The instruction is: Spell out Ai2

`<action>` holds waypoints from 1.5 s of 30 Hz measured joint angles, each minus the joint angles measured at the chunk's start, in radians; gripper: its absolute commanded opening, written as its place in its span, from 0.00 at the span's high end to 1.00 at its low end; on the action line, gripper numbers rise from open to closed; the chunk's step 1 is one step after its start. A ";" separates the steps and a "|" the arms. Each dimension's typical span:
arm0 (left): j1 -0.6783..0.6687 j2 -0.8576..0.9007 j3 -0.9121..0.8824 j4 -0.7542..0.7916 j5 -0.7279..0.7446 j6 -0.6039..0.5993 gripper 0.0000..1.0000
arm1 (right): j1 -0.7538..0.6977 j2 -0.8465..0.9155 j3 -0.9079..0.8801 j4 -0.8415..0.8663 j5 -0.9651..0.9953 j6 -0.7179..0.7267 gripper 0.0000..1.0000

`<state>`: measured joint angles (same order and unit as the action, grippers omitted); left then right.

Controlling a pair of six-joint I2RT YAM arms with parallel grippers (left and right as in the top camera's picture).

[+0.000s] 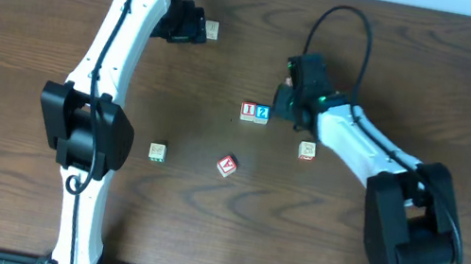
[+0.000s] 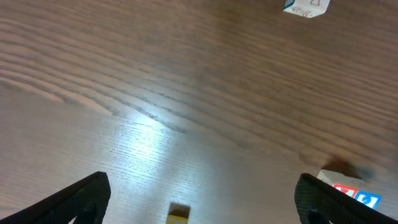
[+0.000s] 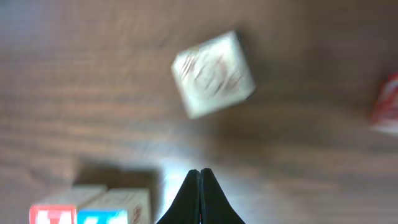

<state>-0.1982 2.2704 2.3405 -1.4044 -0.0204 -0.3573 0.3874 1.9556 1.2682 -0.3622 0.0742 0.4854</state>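
Nearest the robot's base, low in the centre of the overhead view, the A block lay alone and turned on the diagonal (its red letter read as an A only on a guess), well apart from the row it belonged to. A grasp across its corners could have spun it or let it slip, and it could have been set down with the letter askew. A pale block lay to its left and a spare block up to its right, neither needed as far as I could judge. Higher, at mid frame, the I block and the 2 block sat touching, side by side. The right gripper hung just beside the 2, fingers pressed together with nothing between them. A careless sweep from there could have shoved the pair out of line, and it would have needed to spread before taking anything. Sliding the A in to the left of the I risked knocking that block too. Farthest, in the upper left, the left gripper stood spread wide and empty near a small block; both arms reaching for the middle might have clashed.
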 measured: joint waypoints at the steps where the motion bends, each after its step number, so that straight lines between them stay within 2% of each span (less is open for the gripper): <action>1: 0.000 0.000 0.000 -0.003 -0.002 0.000 0.04 | -0.012 0.000 0.020 -0.007 0.005 -0.012 0.94; 5: 0.000 0.000 0.000 -0.004 -0.003 0.000 0.04 | -0.039 -0.001 0.109 -0.047 0.012 -0.073 0.75; 9: 0.000 0.000 0.000 -0.004 -0.006 0.000 0.04 | -0.043 -0.003 0.183 -0.098 0.014 -0.119 0.66; 14: 0.000 0.000 0.000 -0.005 -0.006 0.000 0.04 | -0.043 -0.008 0.245 -0.156 0.014 -0.171 0.50; 18: 0.000 0.000 0.000 -0.005 -0.006 0.000 0.04 | -0.043 -0.008 0.273 -0.201 0.013 -0.192 0.24; 20: 0.000 0.000 0.000 -0.008 -0.006 0.000 0.03 | -0.043 -0.008 0.283 -0.225 0.013 -0.198 0.04; 21: 0.000 0.000 0.000 -0.011 -0.006 0.000 0.02 | -0.043 -0.008 0.289 -0.239 0.013 -0.206 0.01; 28: 0.000 0.000 -0.001 -0.014 -0.006 0.005 0.00 | -0.043 -0.026 0.323 -0.272 0.039 -0.237 0.01; 33: -0.002 0.000 -0.001 -0.037 -0.006 0.007 0.00 | -0.045 -0.124 0.323 -0.275 0.065 -0.269 0.01; 34: -0.005 0.000 -0.001 -0.042 -0.006 0.007 0.05 | -0.047 -0.151 0.323 -0.274 0.068 -0.272 0.01; 36: -0.014 0.000 -0.001 -0.058 -0.008 0.009 0.06 | -0.054 -0.226 0.327 -0.274 0.073 -0.280 0.01; 45: -0.161 0.000 -0.001 -0.116 -0.052 -0.013 0.06 | -0.155 -0.427 0.341 -0.296 0.084 -0.285 0.01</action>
<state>-0.3592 2.2704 2.3394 -1.5204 -0.0723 -0.3698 0.2325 1.5288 1.6093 -0.6579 0.1577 0.2001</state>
